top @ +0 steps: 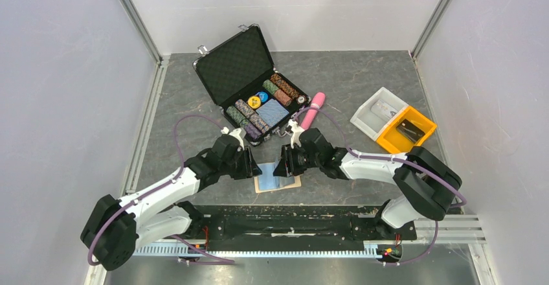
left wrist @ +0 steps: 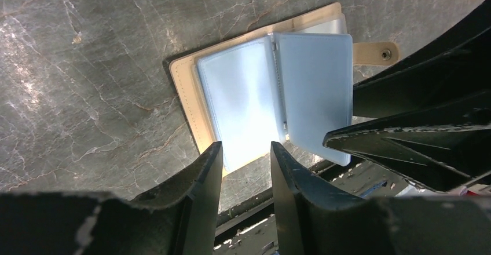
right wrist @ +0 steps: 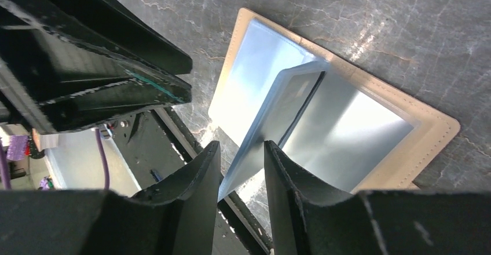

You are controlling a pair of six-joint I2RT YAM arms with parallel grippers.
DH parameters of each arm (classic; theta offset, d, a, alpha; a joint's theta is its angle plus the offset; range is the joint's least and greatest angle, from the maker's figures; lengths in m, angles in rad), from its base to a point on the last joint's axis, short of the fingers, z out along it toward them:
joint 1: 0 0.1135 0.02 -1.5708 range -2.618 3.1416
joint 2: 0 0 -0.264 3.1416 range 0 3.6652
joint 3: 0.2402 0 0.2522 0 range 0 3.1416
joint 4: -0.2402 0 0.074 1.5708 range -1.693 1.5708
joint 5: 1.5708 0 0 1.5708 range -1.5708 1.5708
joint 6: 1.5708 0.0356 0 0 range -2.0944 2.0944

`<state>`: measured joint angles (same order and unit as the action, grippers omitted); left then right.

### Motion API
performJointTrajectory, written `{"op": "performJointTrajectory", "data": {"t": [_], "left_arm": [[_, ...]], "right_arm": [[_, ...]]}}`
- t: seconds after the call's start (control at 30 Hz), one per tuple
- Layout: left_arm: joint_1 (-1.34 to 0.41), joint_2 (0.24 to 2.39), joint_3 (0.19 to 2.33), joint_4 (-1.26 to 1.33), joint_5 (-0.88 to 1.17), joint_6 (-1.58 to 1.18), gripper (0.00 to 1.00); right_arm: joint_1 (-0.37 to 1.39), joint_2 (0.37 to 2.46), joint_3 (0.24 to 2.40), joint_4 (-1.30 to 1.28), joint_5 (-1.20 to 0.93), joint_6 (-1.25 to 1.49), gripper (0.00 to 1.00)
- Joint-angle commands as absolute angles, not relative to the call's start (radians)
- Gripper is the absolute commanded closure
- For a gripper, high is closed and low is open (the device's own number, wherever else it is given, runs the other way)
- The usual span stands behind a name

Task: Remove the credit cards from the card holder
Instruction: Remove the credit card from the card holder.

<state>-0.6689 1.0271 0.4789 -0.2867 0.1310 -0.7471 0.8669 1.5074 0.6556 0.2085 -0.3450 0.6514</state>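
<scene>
Tan and stitched at the rim, the card holder [top: 280, 184] lies open like a small book on the grey marbled counter [top: 362, 71]. It sits near the front edge, between the two arms, and a snap tab [left wrist: 376, 52] sticks out from one side. The credit cards [left wrist: 243, 101] are still inside, their pale blue and silvery faces showing through glossy sleeves. One sleeve leaf [right wrist: 278, 116] stands up from the spine, tilted.

The left gripper [left wrist: 246, 153] hovers at the holder's left side. Its two black fingers are parted, nothing is caught between them, and the holder's edge shows through the gap. The right gripper [right wrist: 240, 153] comes in from the other side, also released, its fingers apart around the lower edge of the raised leaf without pinching it.

Farther back on the counter a black case [top: 239, 71] stands open with poker chips in its tray. A pink object [top: 312, 109] lies beside it. White and yellow bins [top: 395, 123] sit to the right.
</scene>
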Motion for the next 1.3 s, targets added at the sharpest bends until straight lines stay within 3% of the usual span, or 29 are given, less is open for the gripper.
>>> {"op": "performJointTrajectory", "data": {"t": [0.0, 0.33, 0.77, 0.93, 1.27], "left_arm": [[-0.669, 1.006, 0.519, -0.296, 0.110, -0.769, 0.57], [-0.669, 1.015, 0.544, -0.309, 0.109, -0.756, 0.53], [-0.667, 1.090, 0.523, -0.278, 0.124, -0.750, 0.54], [-0.666, 1.097, 0.523, -0.278, 0.126, -0.750, 0.55], [-0.666, 1.119, 0.505, -0.247, 0.143, -0.759, 0.55]], "right_arm": [[0.886, 1.513, 0.695, 0.162, -0.277, 0.604, 0.63], [0.917, 1.503, 0.746, 0.098, -0.245, 0.572, 0.59], [0.920, 1.453, 0.741, 0.104, -0.242, 0.582, 0.72], [0.919, 1.434, 0.741, 0.089, -0.216, 0.580, 0.66], [0.919, 1.443, 0.746, 0.078, -0.197, 0.577, 0.89]]}}
